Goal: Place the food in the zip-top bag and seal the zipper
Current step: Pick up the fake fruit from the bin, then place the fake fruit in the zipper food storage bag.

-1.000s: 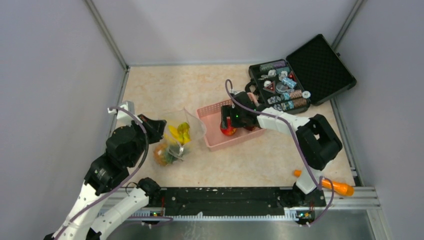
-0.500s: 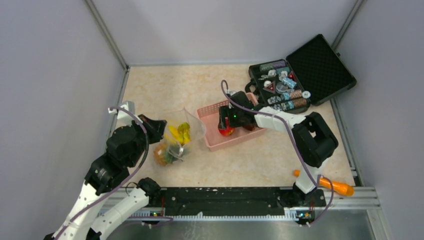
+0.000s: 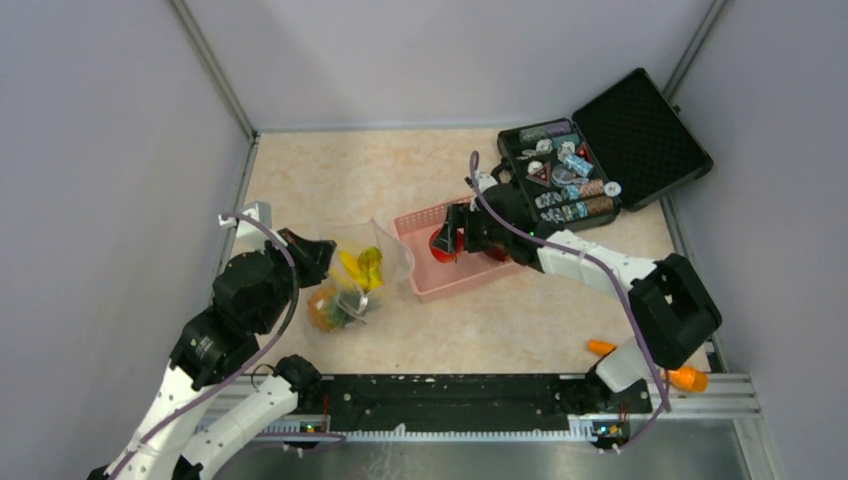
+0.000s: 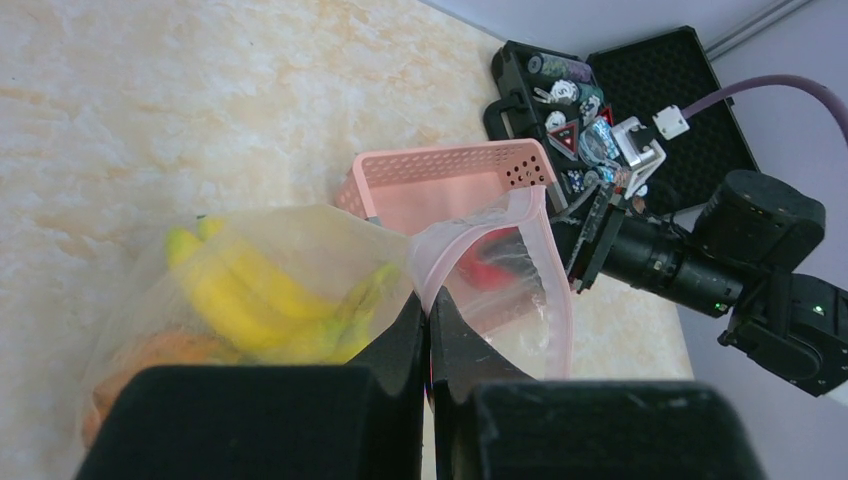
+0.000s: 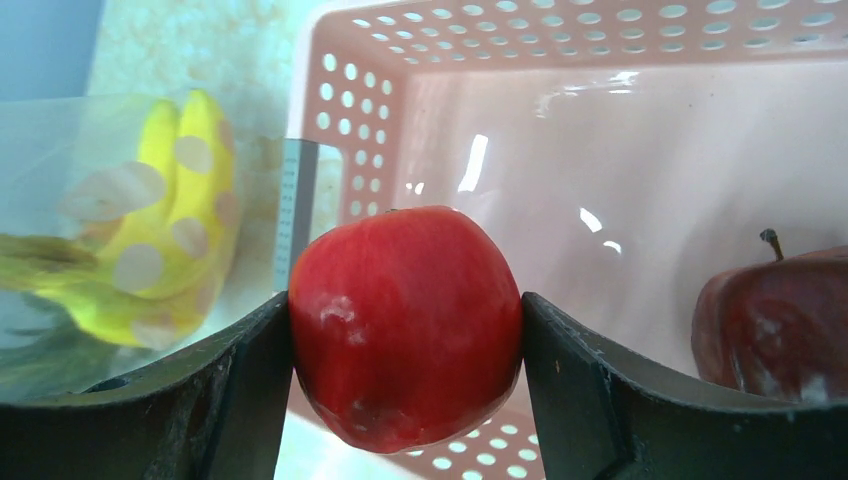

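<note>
The clear zip-top bag [image 3: 362,268] lies left of the pink basket [image 3: 425,284]; the yellow banana bunch [image 3: 360,265] and the pineapple [image 3: 326,308] are inside it. My left gripper [image 4: 430,310] is shut on the bag's pale-pink zipper strip [image 4: 552,270], holding the mouth open towards the basket. My right gripper [image 5: 405,325] is shut on the red round fruit [image 5: 405,322] and holds it above the basket's left part; it also shows in the top view [image 3: 445,243]. The dark maroon fruit [image 5: 775,320] rests in the basket.
An open black case [image 3: 600,150] of small trinkets stands at the back right, close behind the basket. An orange carrot-like stick [image 3: 680,378] lies at the near right edge by the right arm's base. Grey walls enclose the table.
My right gripper has lifted the red fruit up out of the basket, and the right arm has swung outward to the right. The left arm and the bag have not moved.
</note>
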Robot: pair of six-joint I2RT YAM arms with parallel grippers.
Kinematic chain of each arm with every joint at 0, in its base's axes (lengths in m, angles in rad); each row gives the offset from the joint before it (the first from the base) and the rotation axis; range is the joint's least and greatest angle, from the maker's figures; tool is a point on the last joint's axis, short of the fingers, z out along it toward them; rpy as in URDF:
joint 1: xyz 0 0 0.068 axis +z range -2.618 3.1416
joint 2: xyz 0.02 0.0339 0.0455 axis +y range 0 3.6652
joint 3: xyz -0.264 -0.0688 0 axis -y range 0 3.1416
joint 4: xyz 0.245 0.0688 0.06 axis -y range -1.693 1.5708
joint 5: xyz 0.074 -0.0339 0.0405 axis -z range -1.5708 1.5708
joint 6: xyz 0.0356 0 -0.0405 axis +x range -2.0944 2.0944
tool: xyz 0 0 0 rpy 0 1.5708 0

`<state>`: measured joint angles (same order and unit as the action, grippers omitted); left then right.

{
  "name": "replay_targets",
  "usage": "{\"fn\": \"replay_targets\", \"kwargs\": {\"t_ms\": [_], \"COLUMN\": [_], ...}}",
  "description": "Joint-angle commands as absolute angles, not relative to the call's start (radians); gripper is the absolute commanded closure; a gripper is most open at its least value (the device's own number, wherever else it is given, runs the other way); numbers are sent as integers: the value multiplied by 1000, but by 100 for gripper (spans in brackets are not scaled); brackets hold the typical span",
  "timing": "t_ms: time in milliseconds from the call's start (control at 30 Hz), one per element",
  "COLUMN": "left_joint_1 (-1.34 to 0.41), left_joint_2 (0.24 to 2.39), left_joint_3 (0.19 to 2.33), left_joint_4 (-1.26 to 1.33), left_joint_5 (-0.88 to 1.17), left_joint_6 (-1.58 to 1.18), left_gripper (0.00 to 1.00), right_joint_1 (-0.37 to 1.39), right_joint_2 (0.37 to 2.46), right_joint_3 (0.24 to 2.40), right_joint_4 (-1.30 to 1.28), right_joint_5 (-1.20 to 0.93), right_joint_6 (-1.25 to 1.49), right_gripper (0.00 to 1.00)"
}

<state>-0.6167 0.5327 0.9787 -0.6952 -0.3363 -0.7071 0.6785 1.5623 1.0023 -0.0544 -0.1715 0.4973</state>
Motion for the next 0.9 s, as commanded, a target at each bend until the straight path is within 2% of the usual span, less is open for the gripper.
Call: {"fn": "replay_targets", "kwargs": {"t_ms": [0,367,600,867], "left_joint_1": [-617,-617,-618,-618], "left_joint_2": [535,545,548,552], "left_joint_3": [976,972,977,981], "left_joint_4": [-622,-612,-612,-596], "left_joint_5": [-323,-301,-300,-304], "left_joint_6": [-696,-715,-711,-713], "left_gripper": [100,100,100,100], "right_joint_1": [688,691,702,909], "right_joint_2": [1433,1206,1096,1123], "right_joint_3": [930,858,898,1045], "right_joint_4": [97,114,197,107], "right_joint_5": [-201,-197,-403,-340], "right_joint_6": [567,613,598,467], "right_gripper": [46,48,52,53]}}
